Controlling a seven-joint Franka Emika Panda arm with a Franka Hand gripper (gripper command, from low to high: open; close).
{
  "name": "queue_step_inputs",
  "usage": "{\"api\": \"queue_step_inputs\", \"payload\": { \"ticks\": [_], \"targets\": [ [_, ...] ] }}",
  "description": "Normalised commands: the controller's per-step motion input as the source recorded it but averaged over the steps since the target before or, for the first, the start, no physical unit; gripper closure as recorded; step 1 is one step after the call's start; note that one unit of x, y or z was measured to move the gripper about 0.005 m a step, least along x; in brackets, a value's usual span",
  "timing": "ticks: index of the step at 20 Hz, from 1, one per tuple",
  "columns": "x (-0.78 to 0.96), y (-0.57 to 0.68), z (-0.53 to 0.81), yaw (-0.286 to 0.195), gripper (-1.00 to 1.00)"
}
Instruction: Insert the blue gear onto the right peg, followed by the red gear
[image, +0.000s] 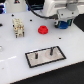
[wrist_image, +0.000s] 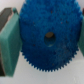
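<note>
The blue gear (wrist_image: 50, 37) fills the wrist view, its toothed rim and centre hole facing the camera. It sits between two teal fingers (wrist_image: 9, 42), with my gripper (image: 62, 25) shut on it. In the exterior view the gripper hangs above the white table at the exterior view's upper right, with blue showing between the fingers. The red gear (image: 43, 29) lies flat on the table towards the exterior view's left of the gripper. Nearer the camera, the black-rimmed grey plate (image: 56, 56) carries two upright posts. The right peg (image: 50, 50) stands apart from and below the gripper.
The thinner post (image: 37, 56) stands on the plate's left part in the exterior view. A beige and white fixture (image: 18, 26) sits on the table at the exterior view's left. Dark equipment lines the far edge.
</note>
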Motion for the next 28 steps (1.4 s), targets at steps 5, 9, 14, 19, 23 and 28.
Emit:
{"api": "queue_step_inputs", "payload": {
  "ticks": [5, 9, 14, 19, 23, 28],
  "targets": [
    [0.46, -0.24, 0.63, 0.000, 1.00],
    [0.57, -0.32, 0.59, 0.000, 1.00],
    [0.62, -0.32, 0.56, 0.000, 1.00],
    [0.70, -0.32, 0.51, 0.000, 1.00],
    [0.76, -0.27, 0.44, 0.000, 1.00],
    [0.77, -0.28, 0.41, 0.000, 1.00]
  ]
}}
